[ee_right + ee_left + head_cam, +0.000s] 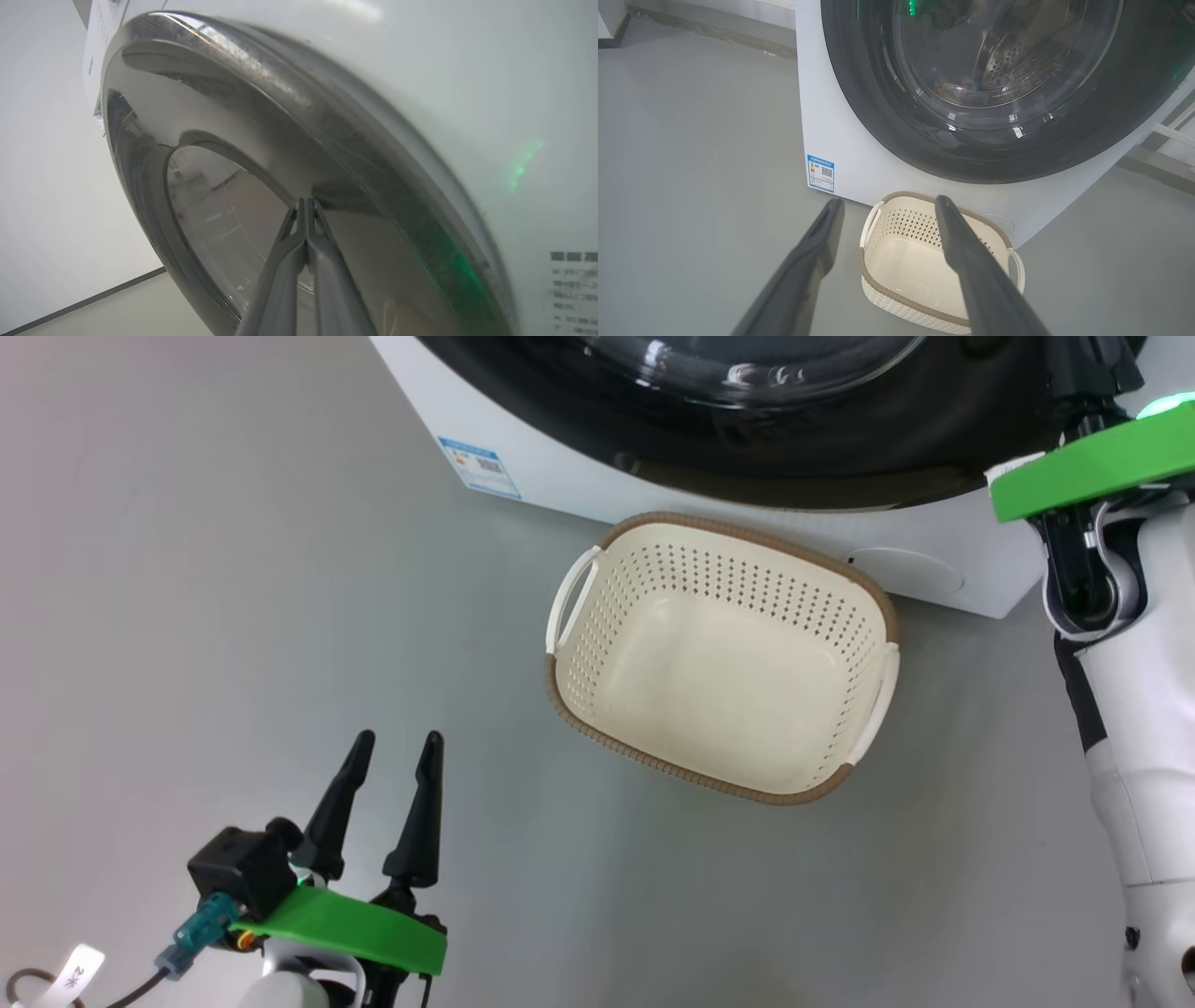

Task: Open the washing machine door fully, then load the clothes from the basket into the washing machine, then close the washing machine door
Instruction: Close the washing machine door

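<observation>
The washing machine [560, 476] stands ahead, its door [840, 457] lying against the white front. In the left wrist view the door [878, 107] shows the steel drum behind its glass. A small blurred patch of colour lies low in there, and I cannot tell if it is the clothes. The basket [653, 597] sits on the floor before the machine with nothing in it. My left gripper [397, 739] hovers open to the basket's left, holding nothing. My right gripper [306, 203] is shut and empty, its tips touching the door's black rim [224, 112].
Grey floor [187, 569] spreads to the left of the machine and basket. A blue label [479, 467] marks the machine's lower left corner. My right arm [1139, 728] rises along the right side, well clear of the basket's right handle [878, 705].
</observation>
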Available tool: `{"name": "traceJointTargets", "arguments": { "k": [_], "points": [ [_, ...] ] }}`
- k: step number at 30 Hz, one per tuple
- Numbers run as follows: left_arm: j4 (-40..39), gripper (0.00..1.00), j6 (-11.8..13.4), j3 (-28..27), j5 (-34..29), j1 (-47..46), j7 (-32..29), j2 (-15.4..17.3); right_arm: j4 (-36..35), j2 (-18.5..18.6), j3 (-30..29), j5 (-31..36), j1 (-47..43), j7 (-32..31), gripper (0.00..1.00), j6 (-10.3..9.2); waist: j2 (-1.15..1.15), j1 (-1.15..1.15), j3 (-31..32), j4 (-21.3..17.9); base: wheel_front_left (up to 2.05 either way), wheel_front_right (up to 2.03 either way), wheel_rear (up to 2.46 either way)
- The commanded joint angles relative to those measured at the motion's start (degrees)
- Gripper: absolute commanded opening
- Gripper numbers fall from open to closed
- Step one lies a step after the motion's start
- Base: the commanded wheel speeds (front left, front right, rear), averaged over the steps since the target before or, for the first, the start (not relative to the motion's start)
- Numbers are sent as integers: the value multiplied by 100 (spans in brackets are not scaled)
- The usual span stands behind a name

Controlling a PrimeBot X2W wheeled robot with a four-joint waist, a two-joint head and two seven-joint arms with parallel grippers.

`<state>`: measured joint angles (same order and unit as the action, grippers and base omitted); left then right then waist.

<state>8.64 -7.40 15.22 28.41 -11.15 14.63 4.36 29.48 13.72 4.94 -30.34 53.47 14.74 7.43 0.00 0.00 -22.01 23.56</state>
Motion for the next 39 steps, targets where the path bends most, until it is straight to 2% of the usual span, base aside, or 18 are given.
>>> {"name": "traceJointTargets", "arguments": {
  "k": [1, 6, 11, 12, 13, 15, 16, 17, 26, 39],
  "points": [
    [-144, 100, -9, -182, 19, -140, 37, 98, -100, -109, 2, 19, 157, 26, 0, 6, 0, 0, -63, 49, 0, 0, 0],
    [-133, 100, -9, -213, 16, -173, 37, 90, -114, -172, 28, 100, 207, 26, 0, 6, 0, 0, -75, 13, 0, 0, 0],
    [-50, 100, -9, -275, -5, -143, 37, 136, -139, -174, 228, 111, -133, 26, 0, 6, 0, 0, 79, -104, 0, 0, 0],
    [-32, 100, -9, -287, -12, -140, 37, 150, -150, -167, 273, 116, -221, 26, 5, 6, 0, 0, 115, -132, 0, 0, 0],
    [-14, 100, -9, -302, -19, -136, 37, 165, -158, -166, 315, 107, -315, 26, 17, 6, 0, 0, 155, -165, 0, 0, 0],
    [20, 100, -9, -327, -34, -123, 37, 199, -190, -151, 409, 111, -517, 26, 53, 6, 0, 0, 238, -232, 0, 0, 0],
    [34, 100, -9, -343, -41, -112, 37, 219, -213, -150, 444, 106, -632, 26, 95, 6, 0, 0, 283, -273, 0, 0, 0],
    [47, 100, -9, -357, -50, -99, 37, 240, -226, -148, 476, 92, -748, 26, 100, 6, 0, 0, 327, -315, 0, 0, 0],
    [161, 100, -9, -540, -118, 88, 37, 453, -330, -98, 704, -16, -1730, 26, 100, 6, 0, 0, 754, -774, 0, 0, 0],
    [278, 100, -9, -701, -243, 411, 37, 657, -555, -1, 689, -23, -3023, 26, 100, 6, 0, 0, 1318, -1385, 0, 0, 0]
  ]
}}
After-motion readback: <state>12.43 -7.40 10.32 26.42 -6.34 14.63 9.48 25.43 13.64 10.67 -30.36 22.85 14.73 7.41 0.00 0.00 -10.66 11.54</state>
